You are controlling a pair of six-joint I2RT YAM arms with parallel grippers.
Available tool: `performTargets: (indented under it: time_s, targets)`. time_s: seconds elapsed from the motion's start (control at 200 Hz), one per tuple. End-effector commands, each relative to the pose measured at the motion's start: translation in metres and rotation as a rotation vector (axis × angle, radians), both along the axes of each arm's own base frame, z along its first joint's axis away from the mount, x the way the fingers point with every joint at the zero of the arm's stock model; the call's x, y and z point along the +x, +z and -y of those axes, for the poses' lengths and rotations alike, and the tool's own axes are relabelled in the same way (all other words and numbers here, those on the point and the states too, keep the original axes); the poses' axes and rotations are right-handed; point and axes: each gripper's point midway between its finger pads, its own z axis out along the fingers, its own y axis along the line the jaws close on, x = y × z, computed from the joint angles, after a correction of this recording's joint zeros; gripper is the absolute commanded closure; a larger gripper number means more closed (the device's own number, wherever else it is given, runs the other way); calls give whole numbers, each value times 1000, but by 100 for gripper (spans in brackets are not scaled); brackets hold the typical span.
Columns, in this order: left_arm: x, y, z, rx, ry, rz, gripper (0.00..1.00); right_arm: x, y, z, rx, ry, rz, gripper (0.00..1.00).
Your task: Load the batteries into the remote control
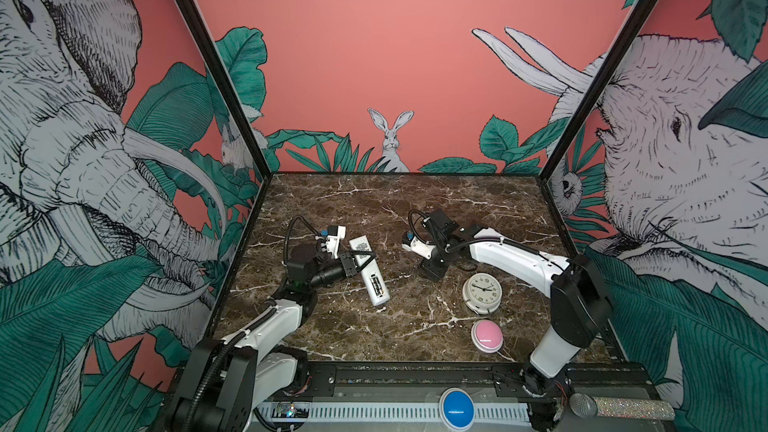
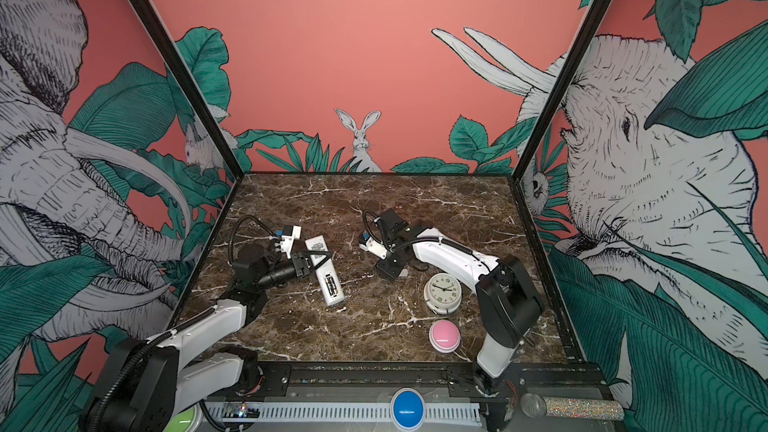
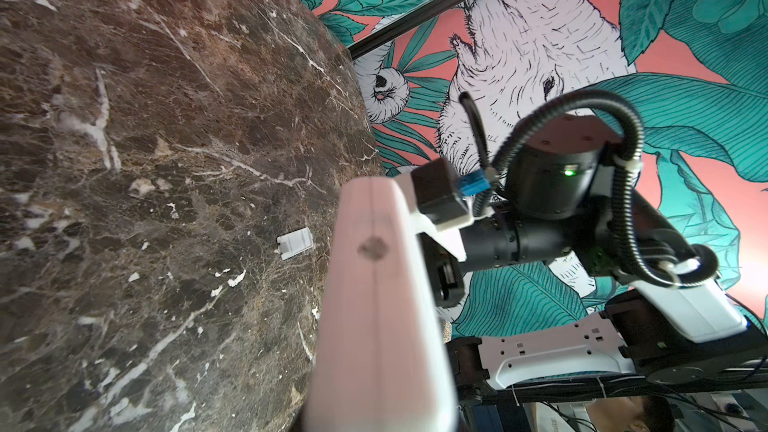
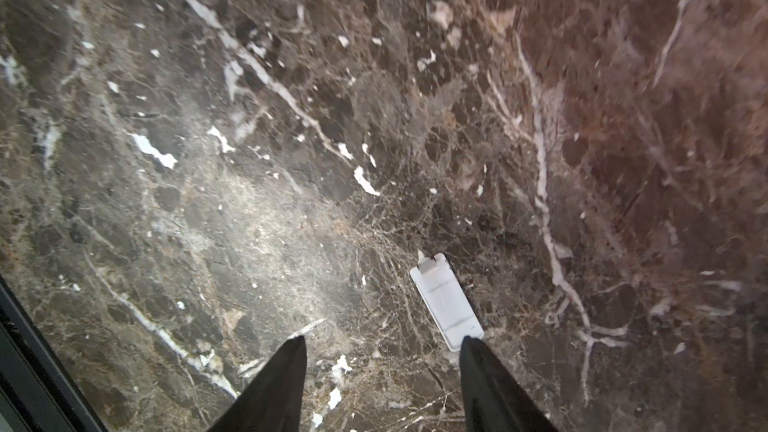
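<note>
The remote control (image 1: 369,268) (image 2: 323,271) is held up above the table, back side up, left of centre in both top views. Its battery compartment (image 1: 376,284) at the near end is uncovered, and dark batteries (image 2: 330,284) sit inside it. My left gripper (image 1: 353,264) reaches in from the left and is shut on the remote's middle. The left wrist view shows the blurred remote (image 3: 374,305) up its middle. My right gripper (image 1: 432,272) points down at the table, open and empty. Its right fingertip (image 4: 473,351) is well above the small white cover piece (image 4: 446,301) (image 3: 295,243), which lies flat.
A round white clock (image 1: 482,292) lies near the right arm, with a pink dome button (image 1: 486,336) in front of it. On the front rail are a blue button (image 1: 457,407) and a glittery microphone (image 1: 615,407). Printed walls enclose three sides.
</note>
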Motion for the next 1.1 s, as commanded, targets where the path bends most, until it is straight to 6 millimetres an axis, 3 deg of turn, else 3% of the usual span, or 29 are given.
performTargets:
  time_s: [0.0,0.265,0.555,1.09]
  targets:
    - [-1,7,0,-13,-10,44,100,1,-9,-4,29,-33,-53,39]
    - [0,7,0,-15,-9,41,100,13,-34,7,29,-128,-131,39]
    - [2,6,0,-18,-7,37,100,14,-51,12,21,-150,-172,40]
    - [4,7,1,-29,-9,33,100,25,-68,26,-60,-173,-139,40]
